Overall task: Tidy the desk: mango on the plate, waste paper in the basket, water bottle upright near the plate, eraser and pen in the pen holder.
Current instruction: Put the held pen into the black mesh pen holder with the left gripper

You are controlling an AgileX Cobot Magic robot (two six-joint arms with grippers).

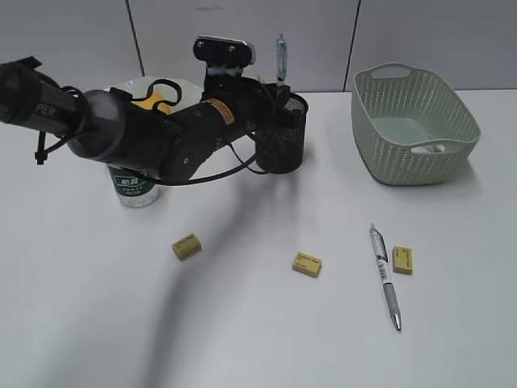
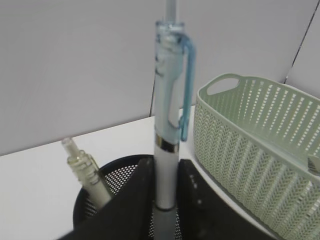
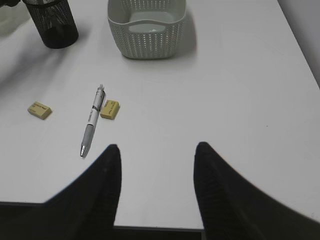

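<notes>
My left gripper (image 2: 165, 175) is shut on a pale blue pen (image 2: 167, 125), held upright with its lower end inside the black mesh pen holder (image 1: 287, 141). A second pen (image 2: 85, 170) leans in the holder. Another pen (image 1: 385, 277) lies on the table beside a yellow eraser (image 1: 403, 259); two more erasers (image 1: 187, 246) (image 1: 307, 263) lie further left. The mango (image 1: 153, 103) sits on the plate (image 1: 182, 87), partly behind the left arm. The water bottle (image 1: 132, 184) stands upright in front of the plate. A white scrap, the waste paper (image 1: 436, 147), lies in the basket (image 1: 412, 125). My right gripper (image 3: 157, 150) hangs open, empty.
The left arm stretches from the left edge across the plate to the holder. The basket (image 2: 250, 140) stands just right of the holder. The table's front edge (image 3: 160, 229) runs below the right gripper.
</notes>
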